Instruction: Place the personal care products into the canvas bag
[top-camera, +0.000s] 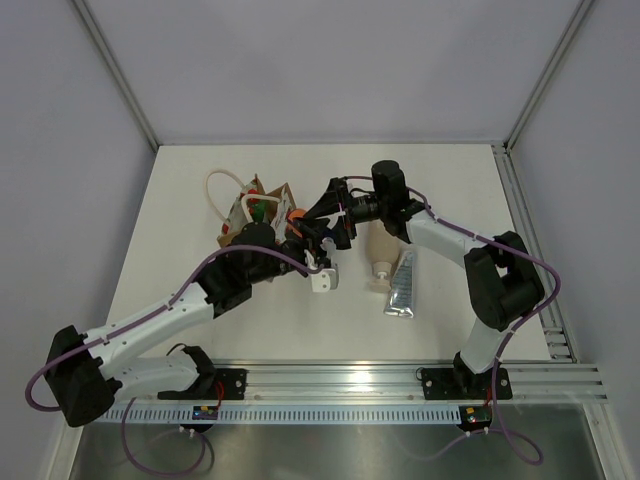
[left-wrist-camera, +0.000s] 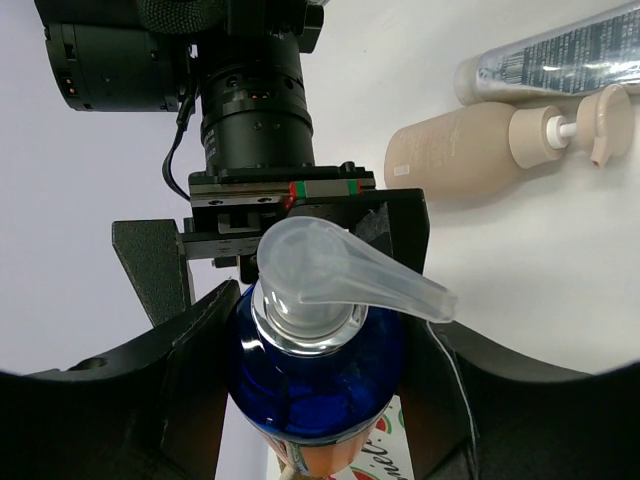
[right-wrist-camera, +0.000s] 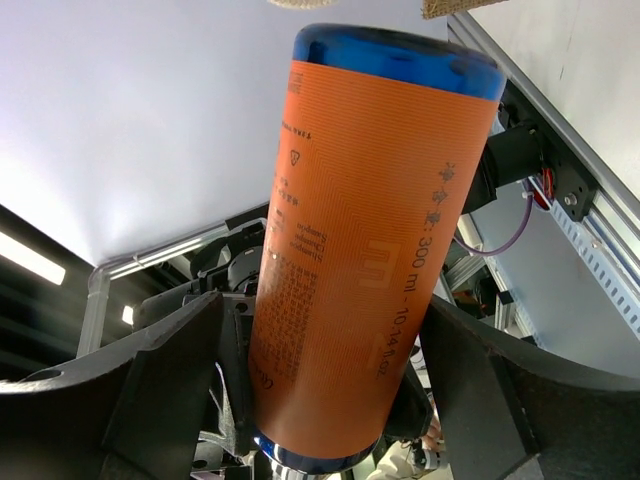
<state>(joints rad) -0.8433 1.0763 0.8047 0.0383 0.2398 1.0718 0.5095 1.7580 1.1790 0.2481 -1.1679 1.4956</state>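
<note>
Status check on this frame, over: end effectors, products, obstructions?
Left end effector closed on orange bottle, right end effector opening around it, beside canvas bag. Beige bottle, silver tube lying on table. In the way: only each other.

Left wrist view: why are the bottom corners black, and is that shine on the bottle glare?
Left wrist view: the gripper's black fingers fill the corners; the glints on the blue shoulder of the orange bottle are glare. Right wrist view: its label is sharp, the room behind softer. Top view: even light, soft shadows.

Capped bottle (top-camera: 260, 210) in canvas bag (top-camera: 238, 214); pump bottle (top-camera: 297, 215) just right; lying bottle (top-camera: 378, 262), then tube (top-camera: 402, 285), farther right.
</note>
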